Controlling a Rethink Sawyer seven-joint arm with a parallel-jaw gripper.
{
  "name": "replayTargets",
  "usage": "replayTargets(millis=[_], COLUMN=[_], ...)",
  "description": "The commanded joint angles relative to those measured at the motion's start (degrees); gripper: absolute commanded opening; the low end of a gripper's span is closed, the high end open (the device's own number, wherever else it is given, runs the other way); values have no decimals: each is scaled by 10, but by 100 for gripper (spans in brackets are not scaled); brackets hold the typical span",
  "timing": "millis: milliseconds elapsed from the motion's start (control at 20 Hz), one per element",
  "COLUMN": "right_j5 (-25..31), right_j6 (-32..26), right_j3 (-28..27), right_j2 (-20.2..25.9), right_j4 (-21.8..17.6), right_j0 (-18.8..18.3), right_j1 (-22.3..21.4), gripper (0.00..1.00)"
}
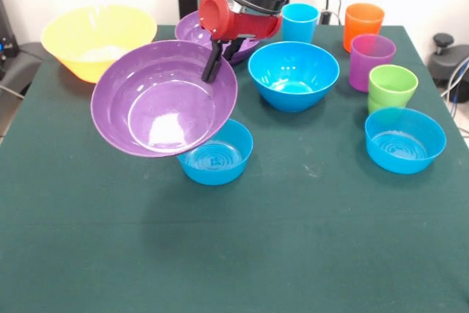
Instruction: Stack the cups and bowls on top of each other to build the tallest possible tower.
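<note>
**Purple bowl tipped over a small blue bowl, held at its rim**

From where I stand, the red and black arm comes down over the far middle of the green bench [293, 254], and its gripper [218, 59] has its dark fingers [212, 68] closed on the far rim of a wide purple bowl [165, 98]. One finger shows inside the bowl against the rim; the other is hidden behind it. The bowl is tilted steeply, its open face turned toward me and a little to the left, and its low edge sits over the far-left rim of a small blue bowl [216, 155] standing upright on the bench. Whether the two actually touch I cannot say for sure, but they overlap closely.

Behind the arm a second purple bowl [192, 31] peeks out, mostly covered by the gripper. The large yellow bowl [97, 37] sits at the far left corner. Right of the arm is the large blue bowl [293, 75], and farther right, near the edge, another small blue bowl [405, 139].

The cups stand upright along the far right: light blue cup [300, 21] behind the large blue bowl, orange cup [363, 24] at the back, translucent purple cup [372, 61] just in front of it, and lime green cup [392, 87] nearest, just behind the right-hand small blue bowl.
</note>
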Motion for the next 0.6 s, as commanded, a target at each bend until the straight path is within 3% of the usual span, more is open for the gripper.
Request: replayTargets(millis=[50, 300, 600], right_j5=[-72, -108, -159], right_j6=[101, 117, 154], right_j3=[62, 91, 101], right_j2=[-14, -17, -42], right_j4=[-3, 3, -11], right_j0=[13, 20, 52], right_j1=[16, 8, 28], gripper=[0, 0, 0])
